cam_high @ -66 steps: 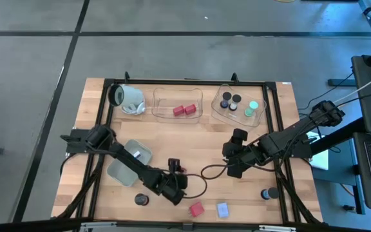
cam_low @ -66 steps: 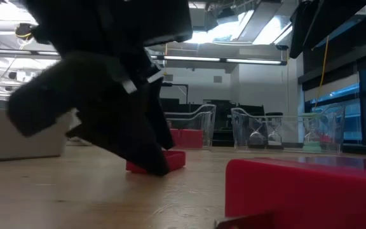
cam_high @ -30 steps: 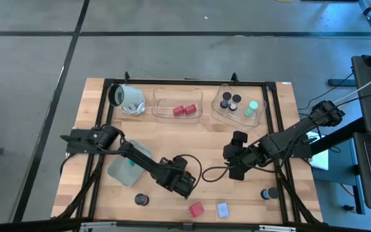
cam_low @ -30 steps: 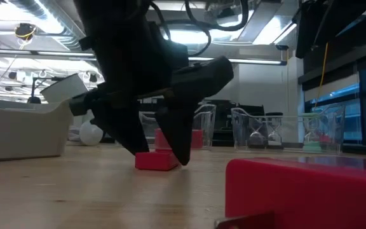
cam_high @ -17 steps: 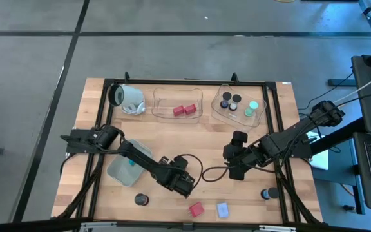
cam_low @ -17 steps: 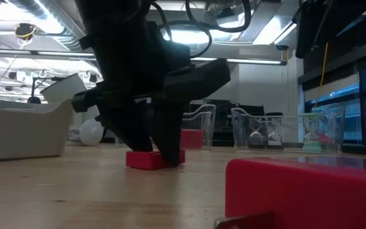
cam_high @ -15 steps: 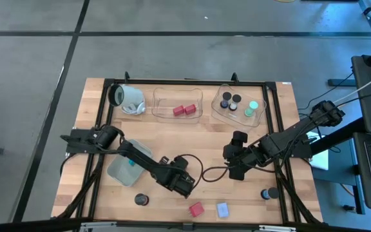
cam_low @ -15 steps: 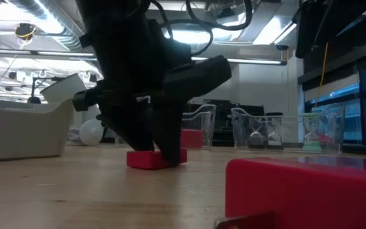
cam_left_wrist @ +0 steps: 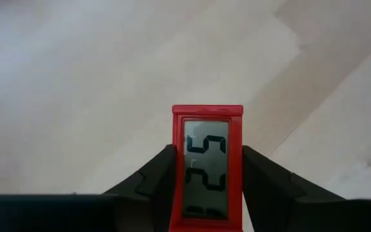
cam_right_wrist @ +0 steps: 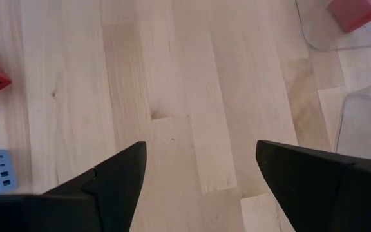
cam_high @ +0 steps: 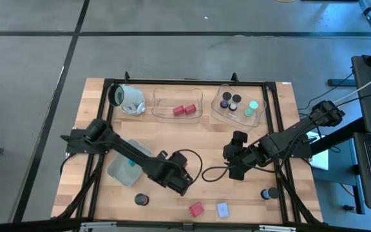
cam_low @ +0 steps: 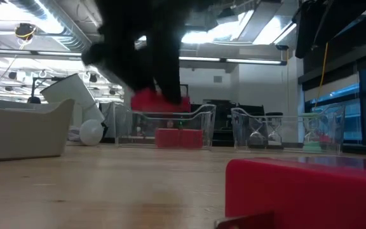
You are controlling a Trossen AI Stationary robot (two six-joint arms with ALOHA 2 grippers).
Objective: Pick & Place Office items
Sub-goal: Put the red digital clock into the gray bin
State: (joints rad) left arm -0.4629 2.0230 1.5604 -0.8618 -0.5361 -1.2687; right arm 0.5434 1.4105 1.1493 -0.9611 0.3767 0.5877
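Sorting stands partly done: two red blocks (cam_high: 183,110) sit in one clear tray (cam_high: 161,103), cylinders in another. Left gripper (cam_left_wrist: 207,169) grips a red timer (cam_left_wrist: 207,164), lifted clear of the table (cam_high: 192,138). Right gripper (cam_right_wrist: 201,171) hovers with fingers apart, empty. Several pieces remain loose along the near edge.

Motion-blurred fingers (cam_low: 146,60) hide half the red timer (cam_low: 152,100) (low view).
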